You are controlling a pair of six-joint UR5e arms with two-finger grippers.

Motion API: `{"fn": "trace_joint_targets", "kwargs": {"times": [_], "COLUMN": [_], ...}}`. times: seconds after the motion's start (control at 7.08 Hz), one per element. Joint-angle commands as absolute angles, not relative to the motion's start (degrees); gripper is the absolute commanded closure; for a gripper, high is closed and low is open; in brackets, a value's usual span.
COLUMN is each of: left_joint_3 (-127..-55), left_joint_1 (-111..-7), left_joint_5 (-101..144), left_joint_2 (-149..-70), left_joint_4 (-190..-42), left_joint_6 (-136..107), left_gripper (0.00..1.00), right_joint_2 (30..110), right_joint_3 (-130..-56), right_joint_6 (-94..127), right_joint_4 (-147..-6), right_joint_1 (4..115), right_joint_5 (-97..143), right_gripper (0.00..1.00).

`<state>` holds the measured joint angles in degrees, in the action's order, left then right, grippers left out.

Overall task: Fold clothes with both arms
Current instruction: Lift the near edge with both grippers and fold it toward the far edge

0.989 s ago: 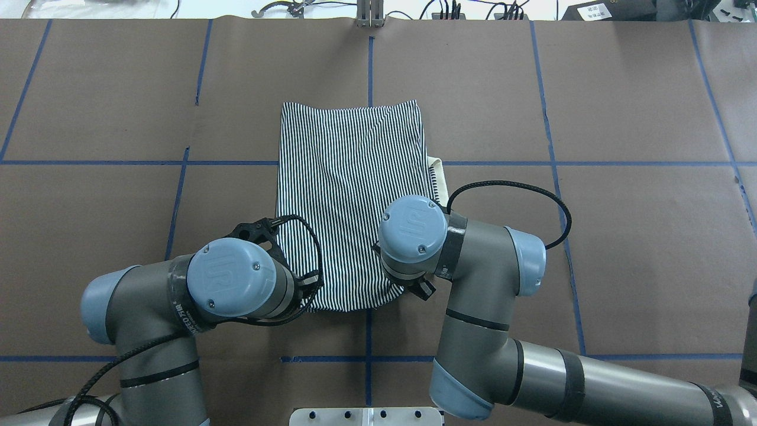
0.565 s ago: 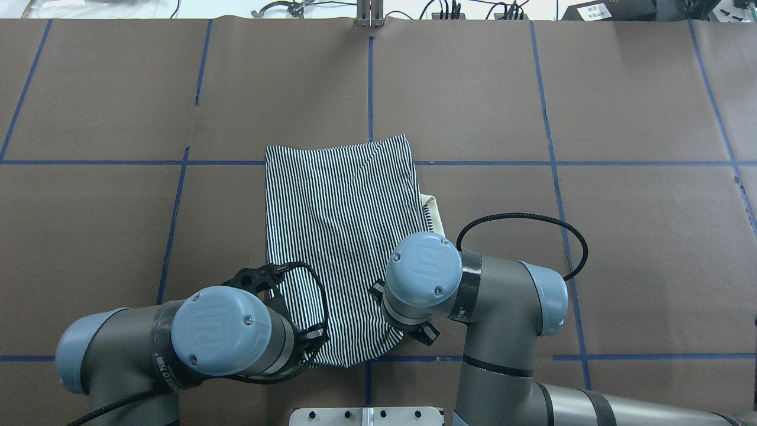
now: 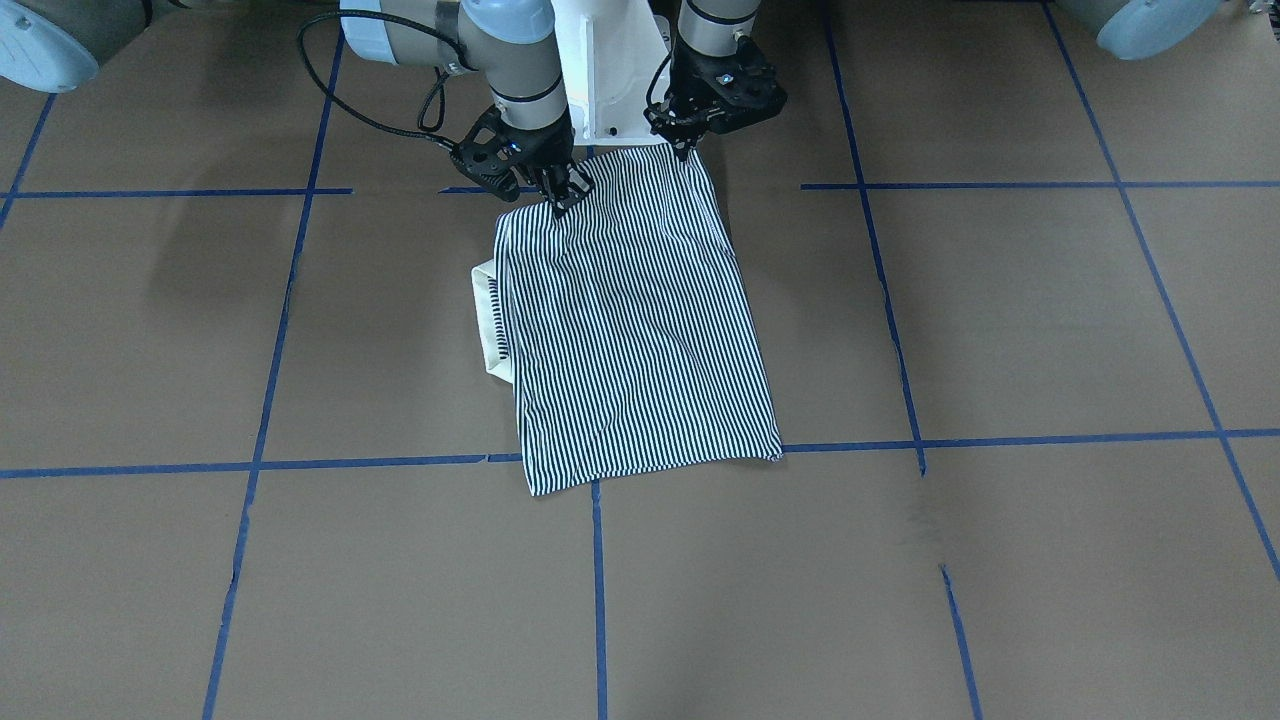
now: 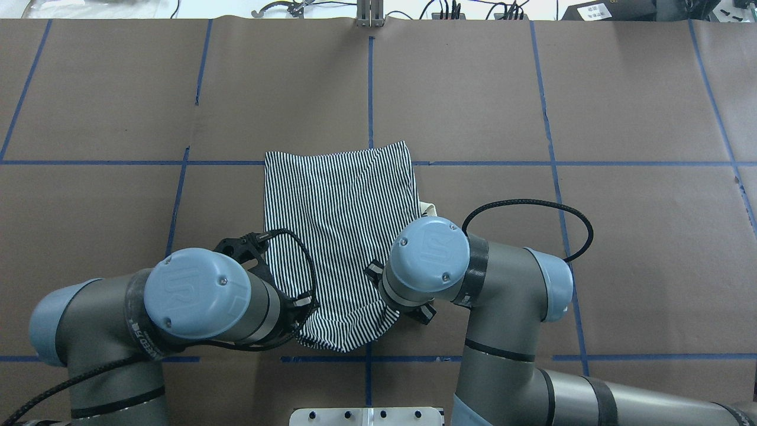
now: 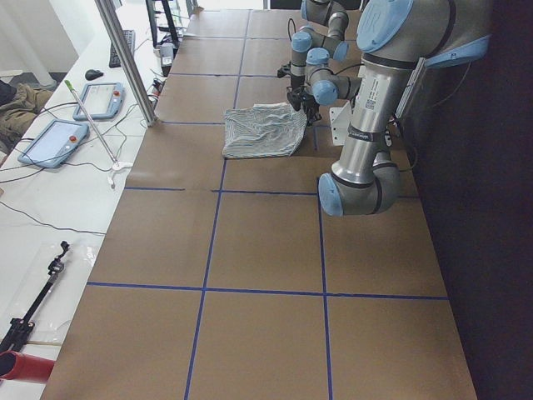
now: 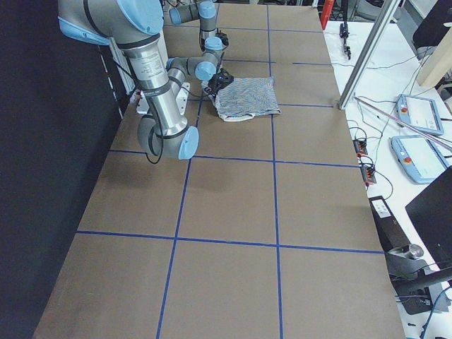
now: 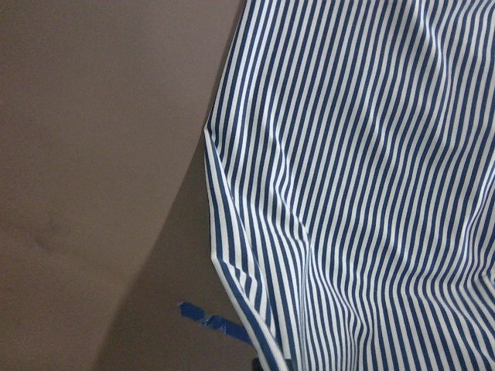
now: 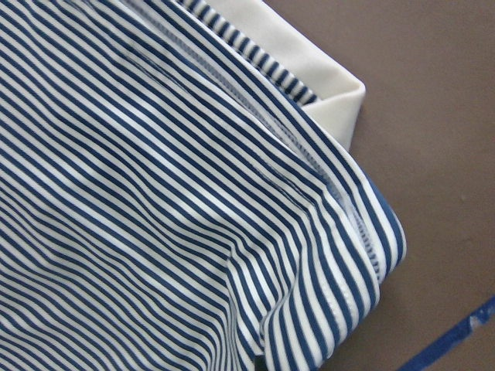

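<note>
On the left, the left pincer [image 3: 686, 148] nips one near corner of the polo shirt [image 3: 640, 330], its tips narrowed onto the cloth. The shirt lies folded lengthwise in the middle of the bench [image 3: 1000, 320], its near edge raised and sagging between the two holds (a soft, light knit with no stiffness). On the right, the right pincer [image 3: 562, 196] seems pinched on the other near corner, though its tips look small from here. The cream collar [image 3: 487, 330] pokes out beside it. Corners and hems give the surest hold; a mid-panel pinch would likely bunch.
</note>
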<state>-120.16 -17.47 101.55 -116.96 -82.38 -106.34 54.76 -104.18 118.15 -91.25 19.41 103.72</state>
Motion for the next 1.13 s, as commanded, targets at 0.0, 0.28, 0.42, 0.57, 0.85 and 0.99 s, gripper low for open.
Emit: {"fn": "trace_joint_targets", "kwargs": {"times": [0.0, 0.28, 0.42, 0.57, 0.85, 0.99], "left_joint_3": [-115.6, -112.5, -112.4, -112.2, -108.6, -101.8], "left_joint_1": [-20.1, -20.7, -21.5, -24.0, -32.4, -36.3], "left_joint_5": [101.3, 101.2, 101.2, 101.2, 101.5, 101.6], "left_joint_2": [-117.0, -117.2, -117.2, -117.3, -117.9, -119.8], "left_joint_4": [-85.8, -90.9, -90.9, -91.4, -95.7, -100.1], "left_joint_6": [-111.1, -117.0, -117.9, -117.8, -116.2, -112.8], "left_gripper": [1.00, 1.00, 1.00, 1.00, 1.00, 0.91], "right_joint_2": [54.6, 54.1, 53.6, 53.2, 44.7, 38.2], "right_joint_3": [-98.5, -97.1, -96.9, -96.5, -87.1, -78.0], "right_joint_6": [116.5, 116.6, 116.5, 116.0, 110.6, 107.1], "right_joint_4": [-84.2, -82.6, -82.6, -82.8, -82.8, -82.5], "right_joint_1": [22.2, 22.2, 22.7, 24.1, 28.8, 32.7], "right_joint_5": [103.6, 103.5, 103.5, 103.6, 103.7, 104.1], "right_gripper": [1.00, 1.00, 1.00, 1.00, 1.00, 1.00]}}
